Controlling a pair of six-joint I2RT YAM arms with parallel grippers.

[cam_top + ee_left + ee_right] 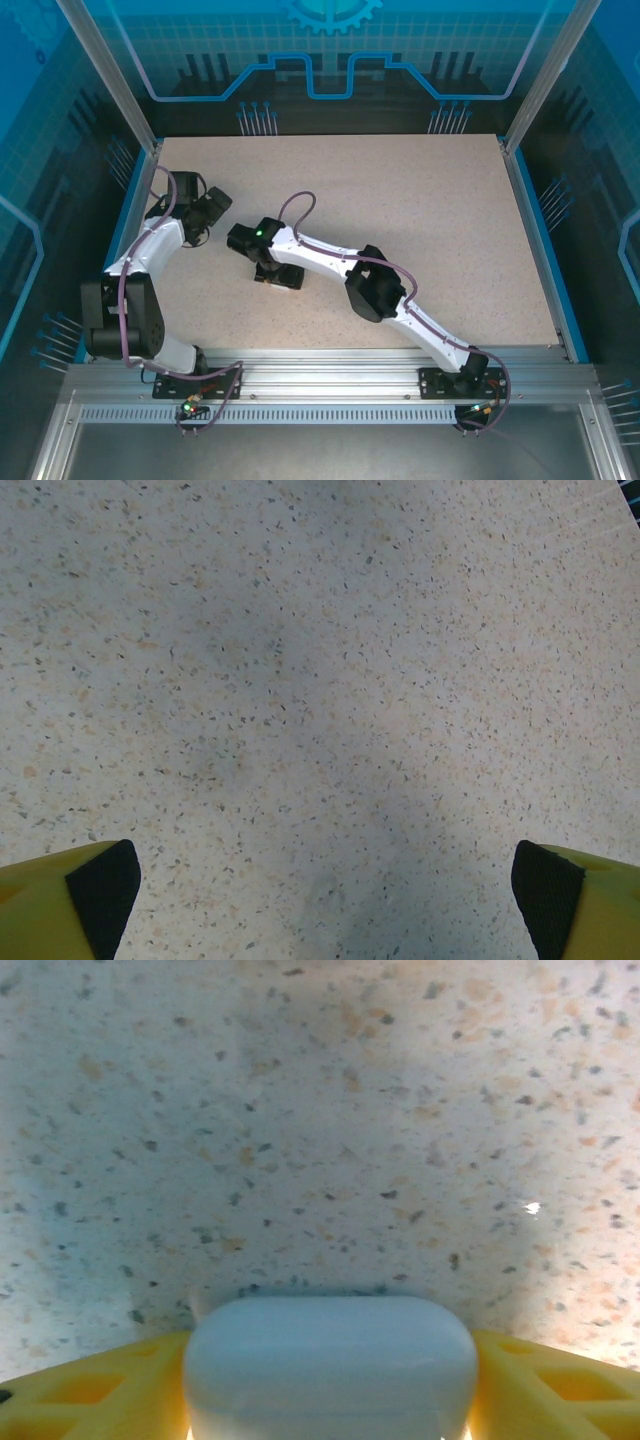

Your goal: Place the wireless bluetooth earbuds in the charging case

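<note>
A white charging case (330,1355) with rounded corners sits between my right gripper's yellow fingers (545,1380), its lid down and its top edge close over the speckled tabletop. The right gripper (330,1385) is closing on it. In the top view this gripper (279,274) points down at the table left of centre. My left gripper (325,905) stands open over bare table, its black pads (105,890) far apart with nothing between them. In the top view it (213,207) hovers just left of the right wrist. The earbuds are out of view.
The speckled beige table (420,200) stretches wide to the right and back. Blue rails (535,230) and clear walls edge it on the sides. The aluminium base frame (330,385) runs along the near edge.
</note>
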